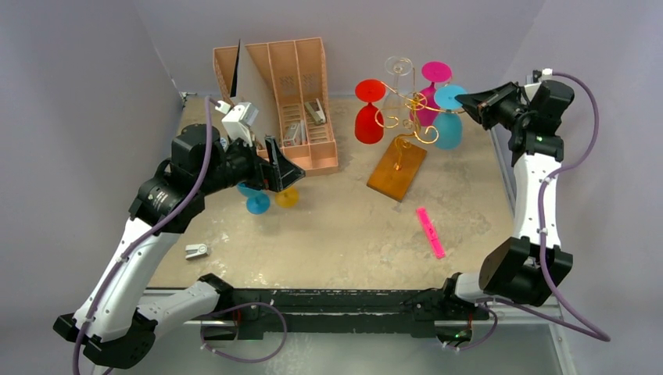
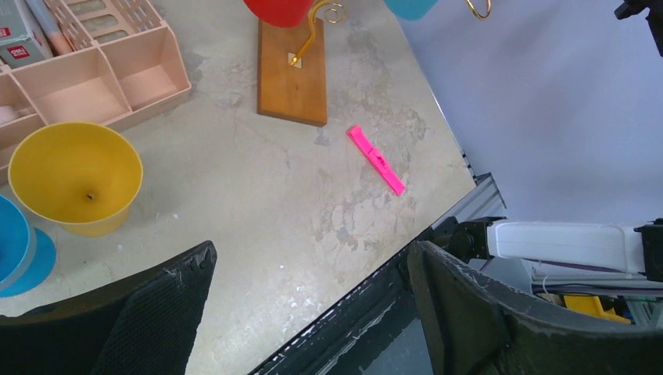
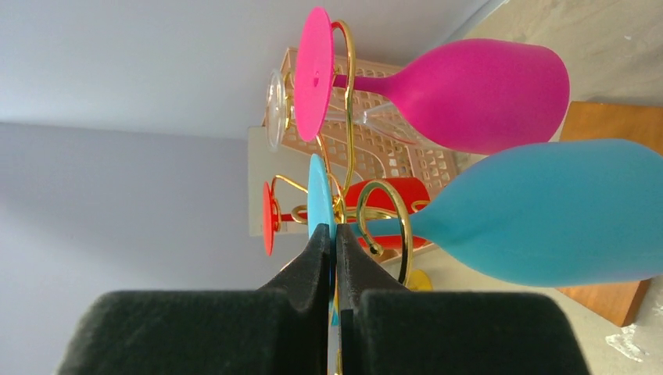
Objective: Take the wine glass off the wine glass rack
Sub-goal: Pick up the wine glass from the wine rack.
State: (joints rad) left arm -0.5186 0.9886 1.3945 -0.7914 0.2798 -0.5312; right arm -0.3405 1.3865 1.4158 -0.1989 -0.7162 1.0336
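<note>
Mottled beige counter (image 1: 336,226) carries the wine glass rack (image 1: 398,173) at its far right, the blue wine glass (image 3: 539,215) hanging bowl-down from a gold arm. The right gripper (image 3: 335,244) has its jaws pressed together at that glass's foot rim. The left gripper (image 2: 309,297) hovers with jaws wide apart near a yellow glass (image 2: 74,176).
</note>
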